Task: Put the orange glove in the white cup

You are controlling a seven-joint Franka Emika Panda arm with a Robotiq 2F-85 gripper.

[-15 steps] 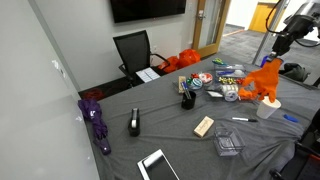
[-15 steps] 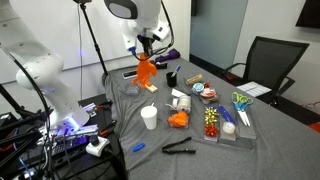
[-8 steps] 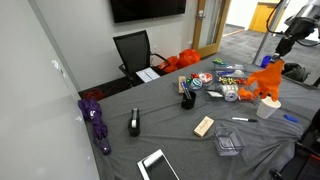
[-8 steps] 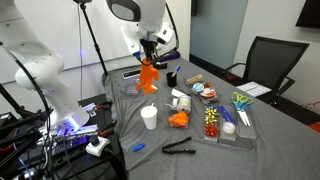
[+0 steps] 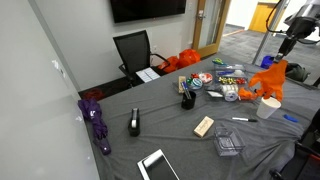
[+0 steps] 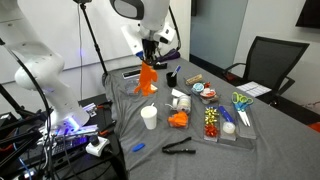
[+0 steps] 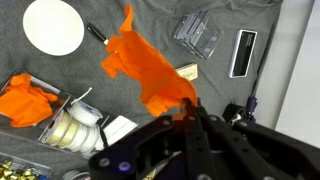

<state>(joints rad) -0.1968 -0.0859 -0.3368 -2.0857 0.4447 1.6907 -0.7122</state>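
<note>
Orange glove (image 6: 147,80) aloft (hanging limp) | gripper (image 6: 150,63) clamped on its top | white cup (image 6: 149,118) nearby

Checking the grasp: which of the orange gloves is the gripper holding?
The orange glove dangling from the gripper above the table. The other orange glove lies crumpled in a tray near the white cup.

No text, label, brand or number can be read in any view; the paper (image 5: 148,74) on the chair (image 5: 131,47) is too small and blurred to show any print
</note>
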